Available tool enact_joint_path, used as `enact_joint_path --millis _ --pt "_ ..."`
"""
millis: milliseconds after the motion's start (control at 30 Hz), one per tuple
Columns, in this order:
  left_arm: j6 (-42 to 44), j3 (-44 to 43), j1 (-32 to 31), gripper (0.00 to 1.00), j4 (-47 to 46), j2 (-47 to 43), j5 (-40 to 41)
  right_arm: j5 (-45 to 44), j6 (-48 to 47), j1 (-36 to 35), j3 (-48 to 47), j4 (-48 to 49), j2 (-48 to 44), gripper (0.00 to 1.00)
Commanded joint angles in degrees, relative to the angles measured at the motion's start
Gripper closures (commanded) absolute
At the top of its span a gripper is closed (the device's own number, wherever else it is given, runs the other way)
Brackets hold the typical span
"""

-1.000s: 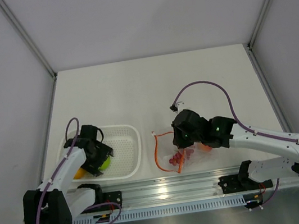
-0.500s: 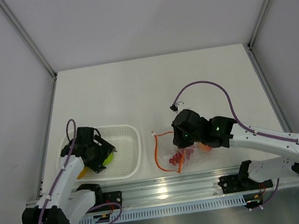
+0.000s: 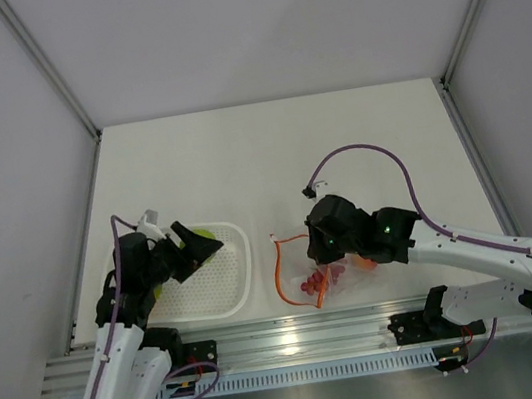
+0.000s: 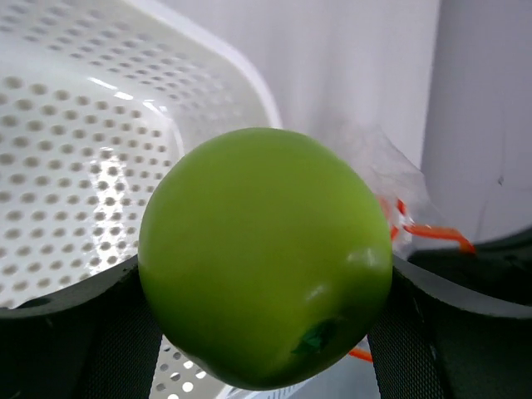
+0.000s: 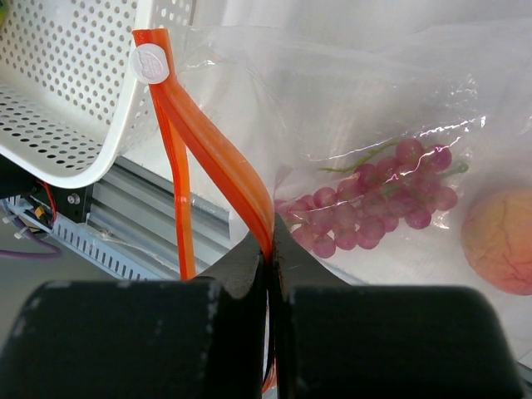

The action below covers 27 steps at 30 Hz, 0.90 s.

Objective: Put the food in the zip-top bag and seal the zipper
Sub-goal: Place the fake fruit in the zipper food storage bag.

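My left gripper (image 3: pixel 191 248) is shut on the green apple (image 4: pixel 266 258) and holds it above the white basket's right part; the apple shows as a green patch in the top view (image 3: pixel 203 236). My right gripper (image 5: pixel 270 249) is shut on the orange-red zipper (image 5: pixel 218 158) of the clear zip-top bag (image 5: pixel 349 108), holding its mouth up. The bag (image 3: pixel 344 273) lies right of the basket. Inside it are the red grapes (image 5: pixel 382 199) and the peach (image 5: pixel 499 241). The mango is only partly in view.
The white perforated basket (image 3: pixel 226 282) sits at the near left, its corner close to the bag's mouth (image 5: pixel 75 91). A white slider tab (image 5: pixel 150 62) sits at the zipper's end. The metal rail (image 3: pixel 289 343) runs along the near edge.
My left arm has lifted the apple out of the basket's near-left part and swung it right, toward the bag. The right gripper and bag have not moved.
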<state>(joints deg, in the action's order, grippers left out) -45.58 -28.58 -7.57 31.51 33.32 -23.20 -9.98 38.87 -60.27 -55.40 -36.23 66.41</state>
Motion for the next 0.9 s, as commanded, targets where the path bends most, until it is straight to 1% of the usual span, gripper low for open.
enact_joint_path --millis 0,67,100,133,167,233,300,467,633,867 --pt "2.87 1.07 0.37 0.94 -10.3 -1.24 -12.29 -0.22 0.06 -0.37 -0.41 1.07 -0.06 1.0" --pt "2.69 2.12 0.37 0.94 -12.77 -2.2 -16.58 -0.22 0.24 -0.46 -0.41 1.07 -0.14 1.0" --pt "2.52 2.38 0.37 0.91 -14.27 -2.47 -18.35 -0.22 0.24 -0.46 -0.41 1.07 -0.23 1.0" --pt "1.65 3.69 0.37 0.91 -17.59 -2.73 -20.2 -0.22 0.33 -0.55 -0.41 1.16 -0.23 1.0" --pt "1.03 3.97 0.19 0.89 -19.36 -3.08 -23.7 -0.22 0.33 -0.55 -0.41 1.16 -0.14 1.0" --pt "-0.64 5.45 -0.68 0.89 -24.27 -3.26 -26.71 0.22 0.41 -0.55 -0.41 1.42 -0.14 1.0" --pt "-1.09 5.9 -2.09 0.89 -26.14 -3.61 -28.65 0.83 0.59 -0.55 -0.41 2.39 -0.14 1.0" --pt "-0.73 5.55 -9.99 0.88 -28.77 -4.14 -27.6 1.8 0.94 -0.55 -0.85 3.53 -0.14 1.0" --pt "-1.26 4.06 -18.07 0.88 -32.37 -2.13 -25.58 1.8 1.12 -0.55 -1.03 3.53 -0.23 1.0" --pt "-2.23 3.18 -24.41 0.88 -38.27 3.59 -24.7 1.8 1.47 -0.37 -1.03 3.27 -1.11 1.0"
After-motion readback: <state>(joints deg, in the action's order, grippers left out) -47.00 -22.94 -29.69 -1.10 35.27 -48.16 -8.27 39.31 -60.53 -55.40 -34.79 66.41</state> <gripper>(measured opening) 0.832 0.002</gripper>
